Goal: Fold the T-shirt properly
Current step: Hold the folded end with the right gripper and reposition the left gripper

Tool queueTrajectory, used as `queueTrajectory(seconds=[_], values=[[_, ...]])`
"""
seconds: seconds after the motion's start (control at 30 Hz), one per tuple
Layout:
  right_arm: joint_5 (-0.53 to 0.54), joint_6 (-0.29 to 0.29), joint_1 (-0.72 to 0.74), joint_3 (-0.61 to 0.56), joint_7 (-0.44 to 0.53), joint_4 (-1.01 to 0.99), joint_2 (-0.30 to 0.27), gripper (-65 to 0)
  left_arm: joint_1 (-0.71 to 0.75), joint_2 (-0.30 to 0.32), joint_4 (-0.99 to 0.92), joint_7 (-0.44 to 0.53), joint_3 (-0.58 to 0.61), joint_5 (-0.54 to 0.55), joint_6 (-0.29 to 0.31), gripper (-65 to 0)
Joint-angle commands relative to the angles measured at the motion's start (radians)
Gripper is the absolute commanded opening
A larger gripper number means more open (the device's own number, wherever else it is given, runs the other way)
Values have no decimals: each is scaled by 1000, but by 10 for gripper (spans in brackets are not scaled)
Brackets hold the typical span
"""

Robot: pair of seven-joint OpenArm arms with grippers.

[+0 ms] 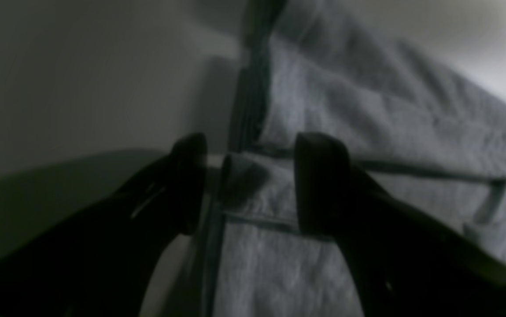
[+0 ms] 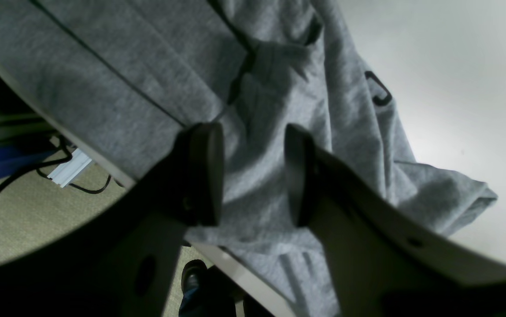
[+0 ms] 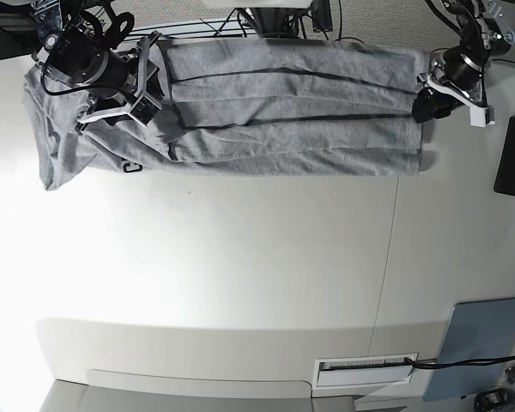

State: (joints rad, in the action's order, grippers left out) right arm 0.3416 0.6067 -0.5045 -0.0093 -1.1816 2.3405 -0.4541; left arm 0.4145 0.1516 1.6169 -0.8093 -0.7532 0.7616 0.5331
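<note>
The heather-grey T-shirt (image 3: 292, 120) lies folded into a long band along the far edge of the white table (image 3: 240, 275). Its bunched end with a bit of black lettering (image 3: 131, 167) is at the left. My right gripper (image 3: 150, 81) hovers over that left end. In the right wrist view the gripper (image 2: 253, 176) is open, with grey cloth (image 2: 103, 79) and a black letter (image 2: 378, 90) below it. My left gripper (image 3: 425, 103) is at the band's right end. In the left wrist view it (image 1: 255, 185) is open, straddling the edge of the folded cloth (image 1: 367, 110).
A black flat object (image 3: 512, 156) lies at the table's right edge. A blue-grey panel (image 3: 485, 343) and a white label strip (image 3: 365, 366) sit at the near right. The shirt lies up to the table's far edge; floor with cables (image 2: 72, 171) shows beyond it.
</note>
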Motion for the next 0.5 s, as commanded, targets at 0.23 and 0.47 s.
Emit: queueTrajectory(seconds=[0.23,0.47], values=[[9,-2,1,5,7,16,-11,-419,-21,-35,-117,20,-2,114,53,-323],[9,-2,1,5,6,16,-11,-419,-35,-38,-128,-5,-2,142,71,-323]])
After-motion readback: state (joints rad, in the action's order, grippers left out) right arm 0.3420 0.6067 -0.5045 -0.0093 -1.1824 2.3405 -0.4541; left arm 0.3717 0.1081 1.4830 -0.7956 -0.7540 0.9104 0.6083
